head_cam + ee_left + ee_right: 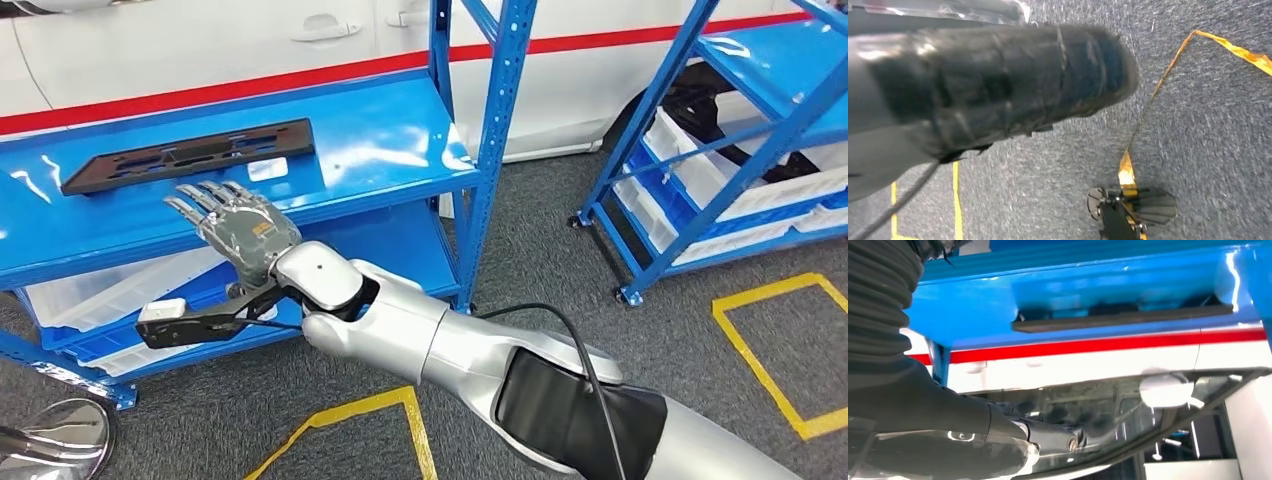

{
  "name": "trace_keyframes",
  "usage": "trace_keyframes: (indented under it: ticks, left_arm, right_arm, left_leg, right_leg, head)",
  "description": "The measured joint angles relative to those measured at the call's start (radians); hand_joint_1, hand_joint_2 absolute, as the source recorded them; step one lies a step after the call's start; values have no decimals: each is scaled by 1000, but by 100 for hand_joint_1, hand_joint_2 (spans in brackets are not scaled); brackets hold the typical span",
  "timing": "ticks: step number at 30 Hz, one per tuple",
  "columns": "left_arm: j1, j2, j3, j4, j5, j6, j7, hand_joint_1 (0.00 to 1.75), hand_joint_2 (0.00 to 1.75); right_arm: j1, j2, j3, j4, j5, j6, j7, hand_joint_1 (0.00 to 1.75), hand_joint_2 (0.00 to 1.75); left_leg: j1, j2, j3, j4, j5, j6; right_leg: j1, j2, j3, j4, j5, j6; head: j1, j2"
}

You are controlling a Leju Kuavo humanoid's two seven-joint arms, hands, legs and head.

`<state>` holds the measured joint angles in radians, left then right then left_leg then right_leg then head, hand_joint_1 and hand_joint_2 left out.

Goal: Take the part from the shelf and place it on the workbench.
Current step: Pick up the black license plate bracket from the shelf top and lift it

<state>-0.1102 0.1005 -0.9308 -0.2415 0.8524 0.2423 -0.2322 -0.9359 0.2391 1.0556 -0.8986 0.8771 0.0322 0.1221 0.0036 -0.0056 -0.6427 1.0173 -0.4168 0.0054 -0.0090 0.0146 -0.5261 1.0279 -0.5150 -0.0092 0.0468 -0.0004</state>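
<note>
The part (190, 155) is a flat black perforated plate lying on the top level of the blue shelf (400, 140), towards its left. My right hand (235, 225) reaches across from the lower right, fingers stretched out and apart, hovering at the shelf's front edge just short of the plate and holding nothing. In the right wrist view the part (1123, 320) appears edge-on on the blue shelf (973, 315), beyond my right hand (1013, 440). A blurred dark shape that may be my left hand (988, 85) hangs over the grey floor; how its fingers lie is unclear.
The shelf's upright post (495, 150) stands right of the plate. White bins (110, 290) sit on the lower level. A second blue rack (740, 150) with white bins stands at the right. A white car (560, 80) is behind. Yellow tape (780, 350) marks the carpet.
</note>
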Motion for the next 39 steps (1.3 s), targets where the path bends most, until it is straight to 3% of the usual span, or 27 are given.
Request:
trace_keyframes:
  ticks: [2,3,5,7,8,9,10,12,13,14,15,17,19,21,23,24,26,28,31,33,34,37,38,39]
  left_arm:
    - [3,-1,-1,0,-3,0,-3,0,0]
    - [4,-1,-1,0,-4,0,-4,0,0]
    - [4,-1,-1,0,-4,0,-6,0,0]
    - [3,-1,-2,0,-4,0,-8,0,0]
    - [4,-1,-2,0,-5,0,-8,0,0]
    - [6,-1,-2,0,-5,0,-8,0,0]
    - [7,-1,-2,0,-5,0,-8,0,0]
    - [9,-4,-3,0,-5,-1,-8,0,0]
    - [7,-6,-3,0,-5,-1,-7,0,0]
    - [7,-8,-4,0,-6,-1,-7,0,0]
    - [5,-9,-4,0,-5,-1,-7,0,0]
    - [5,-8,-4,0,-5,1,-8,0,0]
    - [4,-9,-4,0,-5,2,-9,0,0]
    - [1,-9,-4,0,-5,3,-10,0,0]
    - [1,-9,-4,0,-4,3,-9,0,0]
    - [2,-9,-4,0,-4,3,-9,0,0]
    - [5,-9,-4,0,-2,4,-8,0,0]
    - [5,-9,-4,1,-1,5,-7,0,0]
    - [3,-9,-4,2,1,6,-7,0,0]
    - [4,-9,-4,2,2,7,-7,0,0]
    - [3,-9,-4,2,3,8,-7,0,0]
    - [1,-9,-4,2,3,9,-6,0,0]
    - [2,-9,-4,2,3,9,-5,0,0]
    - [2,-9,-4,2,3,9,-4,0,0]
  right_arm:
    - [-1,7,6,9,8,-1,-4,0,175]
    - [-2,9,9,12,12,-1,-5,0,175]
    - [-4,12,16,20,18,-1,-9,0,175]
    - [-1,12,22,31,28,-2,-10,0,175]
    - [1,12,24,37,37,-2,-9,0,175]
    - [2,12,27,41,46,-3,-8,0,175]
    - [2,12,30,45,55,-4,-7,0,175]
    - [2,12,36,55,67,-5,-4,0,175]
    - [3,12,40,61,70,-6,-3,0,175]
    - [5,12,43,65,71,-7,-2,0,175]
    - [6,13,45,68,71,-8,-2,0,175]
    - [4,16,46,70,72,-9,-2,0,175]
    - [1,21,46,73,73,-7,-5,0,175]
    - [6,23,47,78,73,-4,-9,0,175]
    - [14,23,48,86,73,-1,-10,0,175]
    - [16,23,48,88,73,-1,-11,0,175]
    - [16,23,48,91,73,-1,-11,0,175]
    - [14,23,48,93,73,-1,-12,0,175]
    - [12,23,48,97,73,2,-14,0,175]
    - [11,22,48,99,73,4,-12,0,175]
    - [11,21,48,100,73,6,-12,0,175]
    - [14,18,48,106,71,10,-10,0,175]
    - [17,16,48,109,70,11,-10,0,175]
    - [19,14,48,112,69,12,-9,0,175]
  left_leg:
    - [4,-1,23,-14,-12,12]
    - [6,-1,37,-18,-19,18]
    - [7,-1,62,-23,-35,27]
    - [6,-4,88,-24,-56,32]
    - [6,-5,104,-24,-68,32]
    - [6,-7,121,-24,-81,31]
    - [6,-8,140,-24,-96,29]
    - [5,-11,167,-23,-124,23]
    - [4,-12,174,-22,-136,18]
    - [5,-12,179,-22,-144,13]
    - [4,-12,183,-19,-145,7]
    - [6,-9,170,14,-133,-3]
    - [7,-7,112,112,-124,-13]
    - [10,-4,32,222,-170,-22]
    - [15,-2,-22,256,-216,-31]
    - [18,-2,-28,229,-200,-35]
    - [24,0,-5,107,-95,-40]
    - [22,0,20,1,-24,-35]
    - [18,-3,27,-19,-12,-12]
    - [21,-3,31,-21,-8,-1]
    - [22,-2,34,-23,-8,4]
    - [16,0,36,-21,-13,15]
    - [13,0,37,-20,-15,17]
    - [11,-1,38,-19,-17,18]
  right_leg:
    - [0,-3,-2,21,2,8]
    - [0,-5,-20,56,1,12]
    - [-1,-8,-95,171,-20,17]
    - [0,-8,-183,263,-61,19]
    - [0,-8,-210,271,-70,18]
    - [1,-8,-223,249,-59,15]
    - [4,-8,-223,198,-19,9]
    - [13,-8,-213,74,107,-8]
    - [17,-8,-208,32,156,-15]
    - [20,-7,-207,12,180,-21]
    - [21,-6,-204,8,176,-25]
    - [15,-5,-185,-1,170,-33]
    - [7,-4,-162,-16,162,-40]
    - [3,-4,-141,-23,150,-44]
    - [0,-1,-124,-24,136,-42]
    - [-1,2,-115,-24,129,-40]
    - [-5,8,-99,-21,115,-32]
    - [-5,11,-92,-16,104,-20]
    - [-1,11,-94,-12,96,-2]
    - [0,5,-102,13,74,6]
    - [0,1,-119,53,50,9]
    - [0,-5,-215,248,-33,11]
    - [0,-6,-235,283,-37,9]
    - [0,-6,-237,280,-23,6]
  head:
    - [1,0]
    - [1,0]
    - [2,0]
    - [3,0]
    - [3,0]
    - [3,0]
    - [3,0]
    - [0,0]
    - [-1,0]
    - [-2,0]
    - [-2,0]
    - [0,0]
    - [-1,0]
    - [-1,0]
    - [-1,0]
    - [-1,0]
    - [-1,0]
    - [-2,0]
    - [-1,0]
    - [0,0]
    - [1,0]
    - [2,0]
    - [2,0]
    - [2,0]
